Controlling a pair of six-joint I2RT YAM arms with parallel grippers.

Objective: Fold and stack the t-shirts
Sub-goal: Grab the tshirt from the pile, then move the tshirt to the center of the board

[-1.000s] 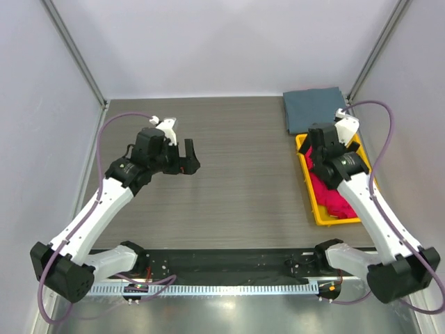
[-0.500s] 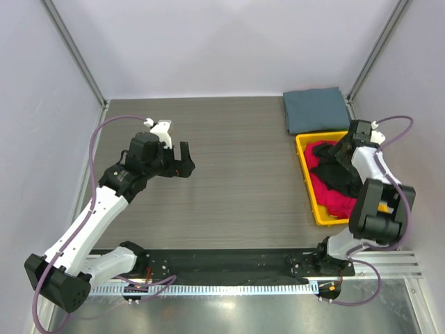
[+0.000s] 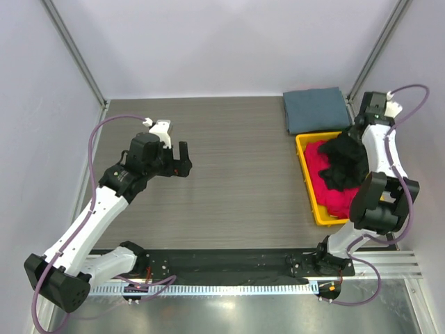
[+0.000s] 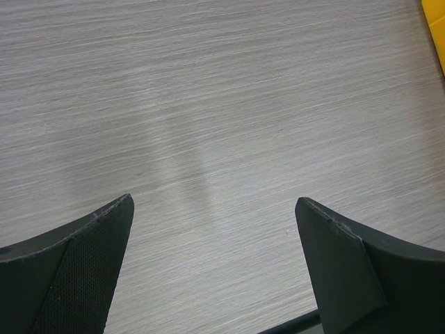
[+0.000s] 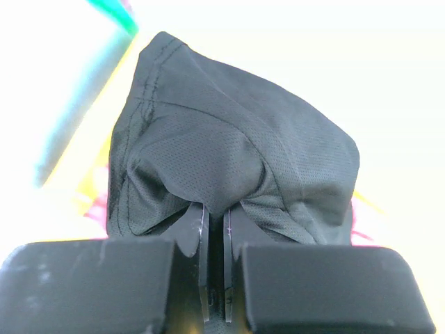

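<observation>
Right fingers (image 5: 206,243) pressed nearly together, pinching a fold of the black shirt (image 5: 229,160). The cloth bunches up just past the tips. Below them, magenta shirts (image 3: 327,195) lie heaped in the yellow tray (image 3: 320,217). Grey-blue shirt (image 3: 316,109) lies folded flat on the worktop (image 4: 222,104), just beyond the tray. Left fingers (image 3: 182,157) spread wide above bare worktop, well apart from every shirt.

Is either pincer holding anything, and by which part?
The right pincer is shut on a bunched fold of the black t-shirt; which part of the shirt is unclear. The left pincer is open, holding nothing.
</observation>
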